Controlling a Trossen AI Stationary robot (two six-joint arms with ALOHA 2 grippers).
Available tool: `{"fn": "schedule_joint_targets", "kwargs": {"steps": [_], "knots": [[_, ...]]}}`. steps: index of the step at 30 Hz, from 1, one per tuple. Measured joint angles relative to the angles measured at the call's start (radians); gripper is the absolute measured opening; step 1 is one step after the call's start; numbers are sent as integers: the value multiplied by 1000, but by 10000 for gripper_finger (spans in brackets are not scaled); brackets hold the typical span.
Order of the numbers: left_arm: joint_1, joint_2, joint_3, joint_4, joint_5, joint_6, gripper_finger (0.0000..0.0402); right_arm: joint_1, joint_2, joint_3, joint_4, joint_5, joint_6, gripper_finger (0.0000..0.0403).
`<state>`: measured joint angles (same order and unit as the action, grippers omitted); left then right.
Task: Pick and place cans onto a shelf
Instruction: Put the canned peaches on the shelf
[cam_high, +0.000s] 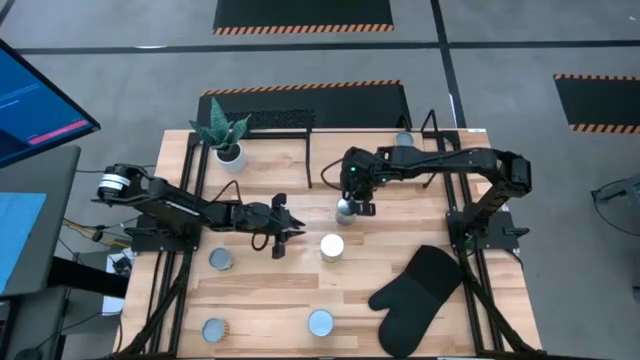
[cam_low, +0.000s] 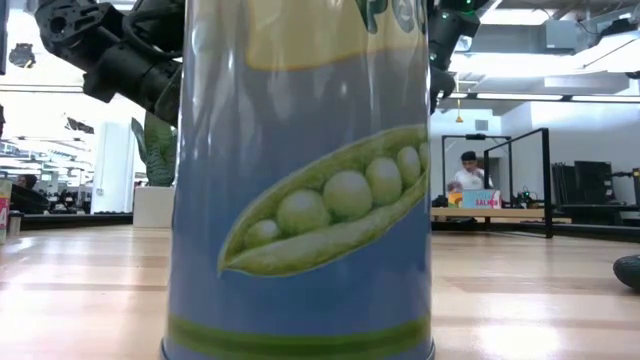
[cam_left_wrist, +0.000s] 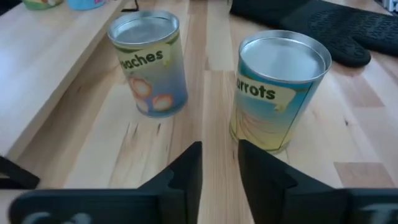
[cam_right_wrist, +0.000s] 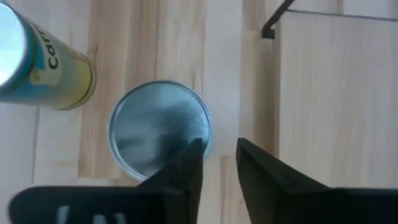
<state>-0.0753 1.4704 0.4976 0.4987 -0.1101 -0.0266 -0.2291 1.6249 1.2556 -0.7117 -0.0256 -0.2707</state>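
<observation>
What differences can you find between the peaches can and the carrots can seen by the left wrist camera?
The blue-sided metal peaches can shows round pinkish fruit on its label, while the metal carrots can has a yellow and blue label. The carrots can stands nearer the camera, just past the left gripper; the peaches can stands farther back. The carrots can is closer to the black oven mitt. Both stand upright on the wood table with plain silver tops.

Left gripper (cam_high: 283, 233) low mid-table, fingers slightly parted; right gripper (cam_high: 356, 205) pointing down, fingers slightly parted.
</observation>
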Motion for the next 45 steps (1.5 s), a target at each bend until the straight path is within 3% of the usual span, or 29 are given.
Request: {"fn": "schedule_joint_targets", "kwargs": {"steps": [8, 18, 23, 31, 45], "knots": [[0, 0, 1, -48, 0, -32, 137, -1, 30, 1, 18, -2, 1, 179], [0, 0, 0, -65, -2, -39, 140, -3, 143, 8, 34, -3, 2, 185], [0, 0, 0, -68, -9, -41, 140, -3, 151, 6, 32, -8, 45, 146], [0, 0, 0, -71, -10, -41, 140, -3, 108, 1, 20, 0, 85, 14], [0, 0, 0, -103, -10, -41, 140, -52, -72, -4, 35, 6, 56, 6]]}}
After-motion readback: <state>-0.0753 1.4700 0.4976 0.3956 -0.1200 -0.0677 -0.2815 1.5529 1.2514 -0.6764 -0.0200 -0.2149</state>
